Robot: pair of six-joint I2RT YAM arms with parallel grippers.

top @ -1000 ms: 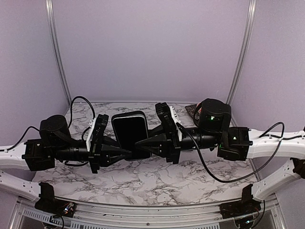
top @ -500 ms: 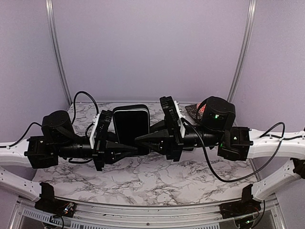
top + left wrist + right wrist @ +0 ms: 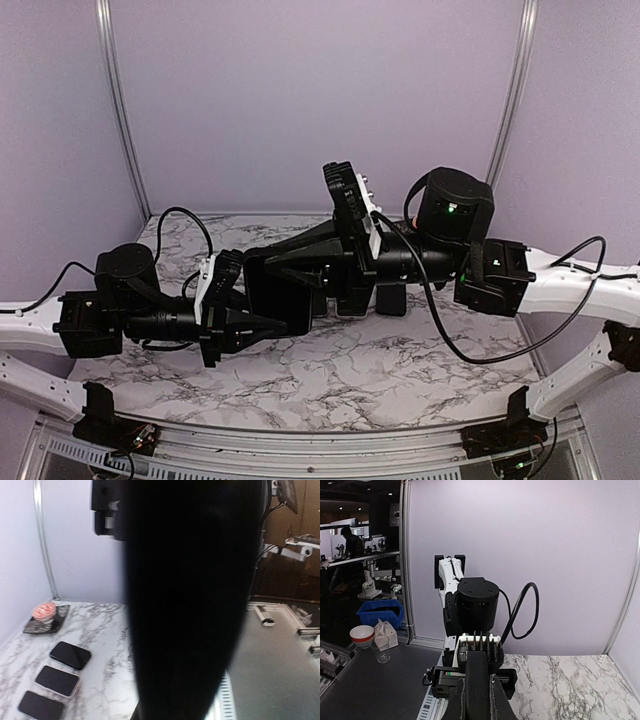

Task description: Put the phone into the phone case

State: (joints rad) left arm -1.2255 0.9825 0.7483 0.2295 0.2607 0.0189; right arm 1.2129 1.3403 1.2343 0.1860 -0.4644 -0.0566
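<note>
A black phone (image 3: 285, 300) hangs in the air above the table's middle, between both grippers. I cannot tell the phone case apart from it. My left gripper (image 3: 264, 322) is shut on its near lower edge. In the left wrist view the phone (image 3: 190, 590) fills the middle of the frame as a dark blur and hides the fingers. My right gripper (image 3: 280, 268) reaches over from the right onto the upper part. In the right wrist view, that gripper (image 3: 477, 702) is shut on the phone (image 3: 477, 675), seen edge-on.
Three dark phone-sized slabs (image 3: 70, 655) (image 3: 56, 680) (image 3: 40, 705) lie in a row on the marble table (image 3: 400, 370). A small dark tray (image 3: 45, 620) with a red and white thing stands in the back corner. Lilac walls close off the back and sides.
The right arm has risen and its gripper now reaches over the phone's upper part from the right. The left gripper has moved nearer and lower with the phone, which now shows less of its face.
</note>
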